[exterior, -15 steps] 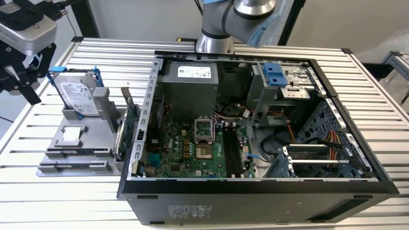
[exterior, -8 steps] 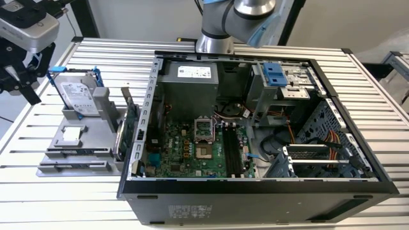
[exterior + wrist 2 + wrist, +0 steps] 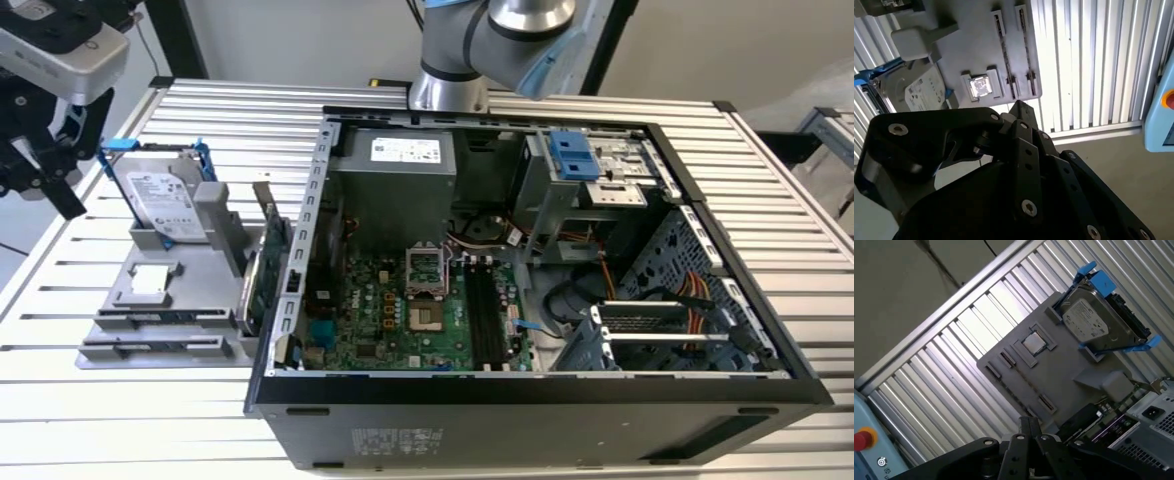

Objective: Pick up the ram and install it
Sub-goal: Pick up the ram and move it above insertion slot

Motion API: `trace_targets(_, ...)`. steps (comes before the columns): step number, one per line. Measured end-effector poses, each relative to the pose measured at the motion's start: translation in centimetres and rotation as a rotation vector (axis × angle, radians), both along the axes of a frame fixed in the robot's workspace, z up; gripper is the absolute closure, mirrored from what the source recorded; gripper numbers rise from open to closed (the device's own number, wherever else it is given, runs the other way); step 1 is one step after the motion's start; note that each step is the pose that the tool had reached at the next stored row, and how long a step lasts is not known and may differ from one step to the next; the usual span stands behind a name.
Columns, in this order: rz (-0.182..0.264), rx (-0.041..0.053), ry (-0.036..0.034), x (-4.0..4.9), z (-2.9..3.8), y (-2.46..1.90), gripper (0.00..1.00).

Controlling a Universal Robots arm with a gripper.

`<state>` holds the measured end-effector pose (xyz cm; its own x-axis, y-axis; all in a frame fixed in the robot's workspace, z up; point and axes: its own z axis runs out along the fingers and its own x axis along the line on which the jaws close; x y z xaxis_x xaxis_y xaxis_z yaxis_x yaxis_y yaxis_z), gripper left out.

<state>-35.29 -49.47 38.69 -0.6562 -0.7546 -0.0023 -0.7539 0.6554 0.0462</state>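
In the exterior view the ram (image 3: pixel 163 318) appears as a thin dark green strip on edge in a slot of the grey fixture (image 3: pixel 127 345), left of the open computer case (image 3: pixel 534 385). A second similar strip (image 3: pixel 150 345) sits in the slot nearer the front. In the second wrist view these slots (image 3: pixel 1004 52) are thin dark lines. My gripper (image 3: pixel 47 195) hangs high at the exterior view's far left, above and behind the fixture, apart from the ram. Its black fingers (image 3: pixel 1026 422) look pressed together with nothing between them. The motherboard's memory slots (image 3: pixel 483 310) lie inside the case.
A silver hard drive in blue rails (image 3: pixel 163 200) leans at the back of the fixture, with a small chip holder (image 3: pixel 150 282) in front of it. A green expansion card (image 3: pixel 274 255) stands on edge against the case's left wall. The ribbed metal table (image 3: pixel 54 290) ends near the fixture's left.
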Motion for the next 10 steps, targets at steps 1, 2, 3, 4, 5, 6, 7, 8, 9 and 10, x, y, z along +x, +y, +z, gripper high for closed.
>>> trace_targets(1, 0.007, 0.0000, -0.0003, 0.00, 0.00, 0.00, 1.00)
trace_targets(2, 0.012, 0.0001, -0.0005, 0.00, 0.00, 0.00, 1.00)
trace_targets(3, 0.017, 0.0001, -0.0008, 0.00, 0.00, 0.00, 1.00)
trace_targets(4, 0.021, -0.0001, -0.0010, 0.00, 0.00, 0.00, 1.00)
trace_targets(5, 0.026, 0.0000, -0.0014, 0.01, 0.00, 0.00, 1.00)
trace_targets(6, 0.029, 0.0000, -0.0017, 0.00, 0.00, 0.00, 1.00)
trace_targets(7, 0.033, 0.0000, -0.0021, 0.00, 0.00, 0.00, 1.00)
trace_targets(8, 0.037, 0.0000, -0.0027, 0.00, -0.01, 0.00, 1.00)
trace_targets(9, 0.040, 0.0000, -0.0032, 0.01, -0.01, 0.00, 1.00)
trace_targets(10, 0.044, 0.0000, -0.0039, 0.00, 0.00, 0.00, 1.00)
